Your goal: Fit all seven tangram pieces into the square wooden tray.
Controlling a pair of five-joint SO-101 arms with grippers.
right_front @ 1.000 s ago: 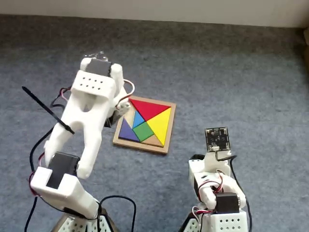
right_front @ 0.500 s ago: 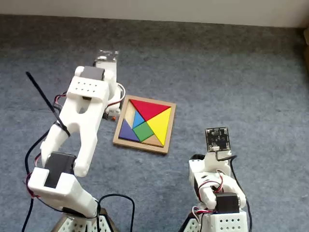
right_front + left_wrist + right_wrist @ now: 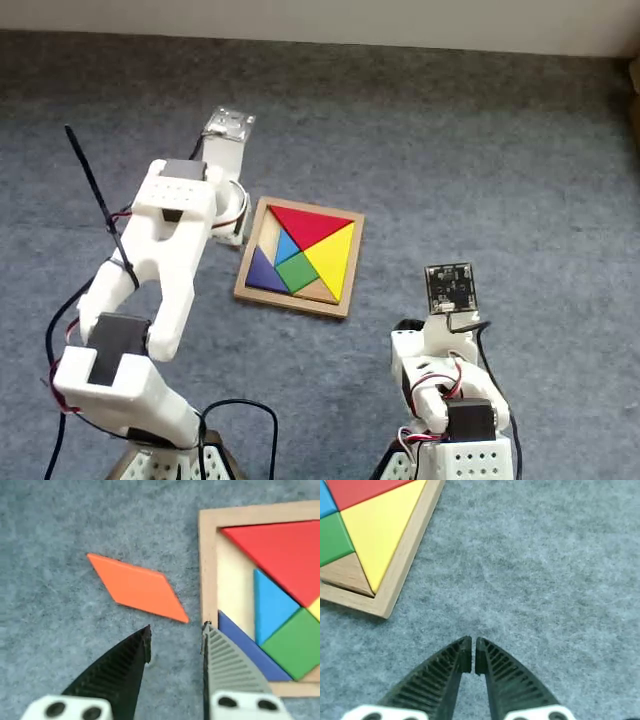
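The square wooden tray [image 3: 296,303] lies mid-table with red [image 3: 305,225], yellow [image 3: 335,257], light blue, green [image 3: 297,271], dark blue [image 3: 262,270] and plain wood pieces in it. Bare tray floor [image 3: 232,585] shows along its left side. An orange parallelogram [image 3: 137,587] lies flat on the carpet just outside the tray rim [image 3: 207,570]. My left gripper [image 3: 176,634] is open above the carpet, short of the orange piece, one finger over the tray's edge, nothing between the fingers. My right gripper [image 3: 472,652] is shut and empty over bare carpet, well short of the tray's corner [image 3: 385,611].
Grey carpet covers the table. The left arm [image 3: 165,250] stretches along the tray's left side and covers the carpet there. The right arm [image 3: 450,385] sits folded at the front right. Open carpet lies behind and to the right of the tray.
The left arm has swung back, off the tray's left edge, and its wrist now points farther away. The right arm has not moved.
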